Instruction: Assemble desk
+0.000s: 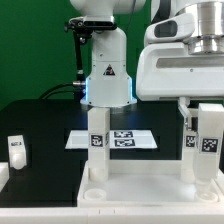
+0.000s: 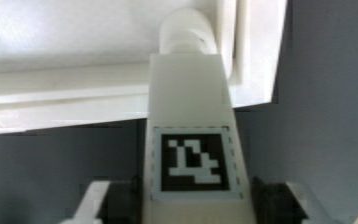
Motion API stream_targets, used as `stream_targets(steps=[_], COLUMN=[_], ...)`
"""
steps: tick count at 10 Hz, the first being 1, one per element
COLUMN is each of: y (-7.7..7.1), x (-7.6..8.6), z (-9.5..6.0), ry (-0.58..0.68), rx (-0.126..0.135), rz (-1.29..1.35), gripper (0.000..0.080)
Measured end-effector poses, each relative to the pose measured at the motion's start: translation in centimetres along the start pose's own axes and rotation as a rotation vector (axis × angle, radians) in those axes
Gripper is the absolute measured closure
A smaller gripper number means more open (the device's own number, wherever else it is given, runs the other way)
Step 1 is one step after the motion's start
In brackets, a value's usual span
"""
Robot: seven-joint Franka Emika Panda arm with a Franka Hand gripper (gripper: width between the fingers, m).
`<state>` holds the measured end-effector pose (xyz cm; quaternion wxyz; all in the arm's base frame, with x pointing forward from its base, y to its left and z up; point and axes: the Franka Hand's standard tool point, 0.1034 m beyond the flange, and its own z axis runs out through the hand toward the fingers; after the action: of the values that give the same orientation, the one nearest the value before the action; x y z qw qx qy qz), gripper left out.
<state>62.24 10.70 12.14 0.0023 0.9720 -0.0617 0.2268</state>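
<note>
The white tabletop panel (image 1: 140, 182) lies flat at the front of the black table. One white leg (image 1: 97, 145) with square tags stands upright on its left part, and another (image 1: 189, 142) stands on its right part. My gripper (image 1: 200, 104) hangs over the panel's right end, shut on a third tagged leg (image 1: 210, 135) and holding it upright against the panel. In the wrist view this leg (image 2: 197, 120) runs between my fingers (image 2: 101, 203) toward the panel (image 2: 78, 95). A loose leg (image 1: 17, 150) lies at the exterior view's left.
The marker board (image 1: 125, 139) lies flat behind the panel, in front of the robot's base (image 1: 105, 75). A black cable hangs to the left of the base. A white bar runs just below the panel.
</note>
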Motion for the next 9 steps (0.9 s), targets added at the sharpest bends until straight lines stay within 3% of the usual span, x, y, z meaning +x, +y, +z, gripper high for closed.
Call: stream_targets(steps=[9], y=[-0.9], x=[-0.3], z=[1.7], ry=[0.035], rx=[-0.003], rz=[-0.025], gripper=[0.0515])
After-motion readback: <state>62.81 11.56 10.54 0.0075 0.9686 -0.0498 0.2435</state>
